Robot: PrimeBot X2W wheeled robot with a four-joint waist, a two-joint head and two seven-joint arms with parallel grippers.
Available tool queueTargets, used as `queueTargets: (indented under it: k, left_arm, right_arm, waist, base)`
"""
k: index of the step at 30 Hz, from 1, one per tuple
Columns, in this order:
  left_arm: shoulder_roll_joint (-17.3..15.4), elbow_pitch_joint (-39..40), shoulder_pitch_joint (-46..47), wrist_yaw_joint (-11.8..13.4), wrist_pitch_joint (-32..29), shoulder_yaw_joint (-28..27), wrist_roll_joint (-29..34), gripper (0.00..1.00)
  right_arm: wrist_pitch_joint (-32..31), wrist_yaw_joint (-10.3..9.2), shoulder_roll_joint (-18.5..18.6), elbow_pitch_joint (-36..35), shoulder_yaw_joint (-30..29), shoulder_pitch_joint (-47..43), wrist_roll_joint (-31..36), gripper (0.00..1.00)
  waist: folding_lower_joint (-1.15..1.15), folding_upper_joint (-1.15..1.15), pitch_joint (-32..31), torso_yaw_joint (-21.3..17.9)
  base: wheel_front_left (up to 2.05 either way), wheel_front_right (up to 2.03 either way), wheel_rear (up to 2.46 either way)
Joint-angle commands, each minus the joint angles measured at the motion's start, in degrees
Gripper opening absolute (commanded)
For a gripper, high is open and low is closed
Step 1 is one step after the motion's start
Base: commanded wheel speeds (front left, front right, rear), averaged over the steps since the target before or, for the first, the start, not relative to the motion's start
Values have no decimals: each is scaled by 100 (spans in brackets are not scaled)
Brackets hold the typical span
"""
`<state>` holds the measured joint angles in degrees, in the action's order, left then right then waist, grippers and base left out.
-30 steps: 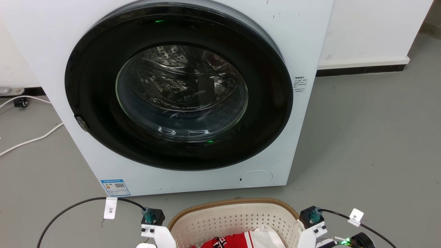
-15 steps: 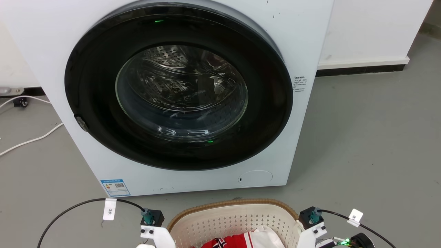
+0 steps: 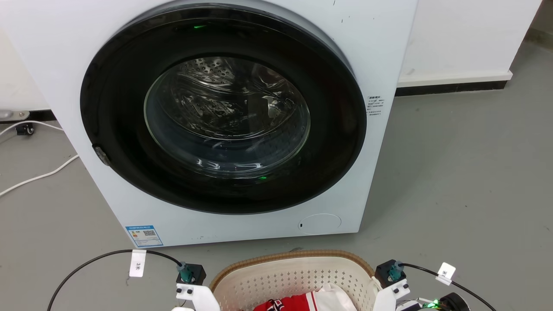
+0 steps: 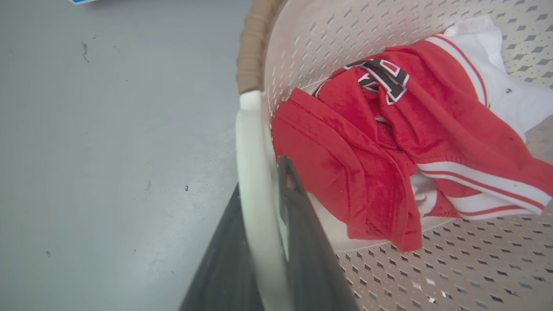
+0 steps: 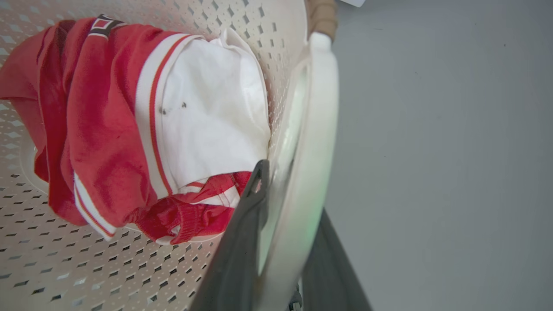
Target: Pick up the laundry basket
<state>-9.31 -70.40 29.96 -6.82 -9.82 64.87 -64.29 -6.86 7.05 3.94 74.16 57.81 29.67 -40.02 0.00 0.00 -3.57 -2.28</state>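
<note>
Two grips noted on laundry basket [image 3: 293, 255], one per side handle. Located basket at 6 o'clock of head view, resting on grey floor [image 3: 453, 172] or just off it; cannot tell which. Judged long axis to run 9 to 3 o'clock, squarely between both arms, neither nearer.

In left wrist view, found left gripper [image 4: 259, 181] clamped on left loop handle [image 4: 250, 129], with one dark finger inside the basket wall at 3 o'clock of the handle and the other outside at 9 o'clock. In right wrist view, found right gripper [image 5: 293, 194] closed likewise on right loop handle [image 5: 319, 108], inner finger at 9 o'clock, outer at 3 o'clock. Judged coming move to be a level, simultaneous raise; uneven rise likely to tip the load.

Inside, recorded red garment with white stripes [image 4: 354, 172] and white fabric [image 5: 207, 108]. Lettering patch [image 4: 382, 77] folded; not readable.

Beyond, at 12 o'clock, front-loading washing machine [image 3: 224, 116], door shut, no brand name seen. Blue label with QR code [image 3: 144, 235] at 7 o'clock of the door; print too small. Small sticker [image 3: 375, 105] at 3 o'clock of the door; likewise illegible. Left cable tag [image 3: 138, 263] read as "3米". Right cable tag [image 3: 445, 271] shows "米", rest unclear.
</note>
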Motion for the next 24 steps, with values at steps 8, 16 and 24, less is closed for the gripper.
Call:
queueTargets:
  k: [8, 16, 24]
  left_arm:
    - [108, 75, 135, -118, 51, 103, -90, 0]
    - [102, 58, 136, -116, 67, 178, -155, 0]
    - [96, 51, 144, -113, 93, 262, -219, 0]
  right_arm:
    - [62, 81, -88, -62, 90, 110, -42, 0]
    - [57, 81, -79, -62, 129, 118, -75, 0]
    - [66, 81, -76, -62, 163, 93, -115, 0]
  waist:
    - [0, 0, -1, -1]
    - [0, 0, 10, -18]
    - [0, 0, 6, -22]
  base:
    - [0, 0, 0]
    - [0, 0, 0]
    - [0, 0, 0]
